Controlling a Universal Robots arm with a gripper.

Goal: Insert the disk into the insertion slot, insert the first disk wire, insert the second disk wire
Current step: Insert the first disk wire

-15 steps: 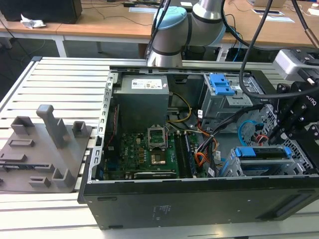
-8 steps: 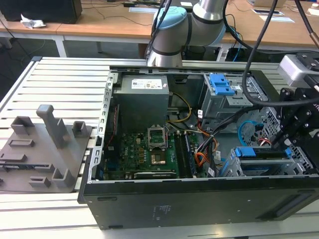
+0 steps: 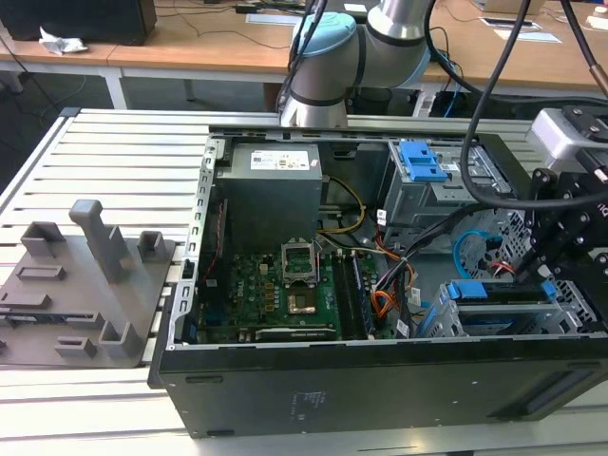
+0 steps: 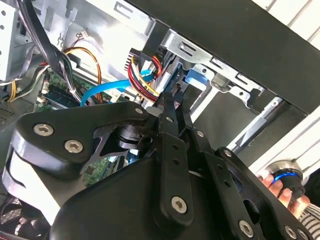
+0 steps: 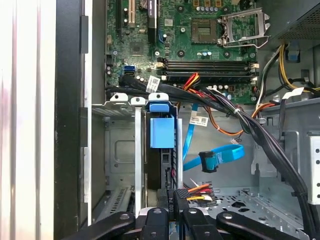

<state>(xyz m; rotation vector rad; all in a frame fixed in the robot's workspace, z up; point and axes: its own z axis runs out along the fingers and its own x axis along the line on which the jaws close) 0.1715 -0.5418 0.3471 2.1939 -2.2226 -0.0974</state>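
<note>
**benchrat:** Since you asked where the disk (image 5: 162, 133) is: it's standing on edge in the insertion slot (image 5: 118, 150). You can see its blue frame tab in the first wrist view, with grey sheet metal just beside it.

**slotjockey:** And your gripper (image 5: 175, 199)?

**benchrat:** Low in the PC case (image 3: 380, 389), just beside the disk's near end. Your jaws are nearly together, pinching a black power plug (image 5: 185, 193) with red, yellow and black wires trailing off it.

**slotjockey:** What about the blue data cable (image 5: 225, 154)?

**benchrat:** Loose near the bay, and its plug isn't touching the disk. In the second wrist view there's also a person's hand (image 4: 275, 189) outside the case, on a blue-ringed knob (image 4: 285, 176).
</note>
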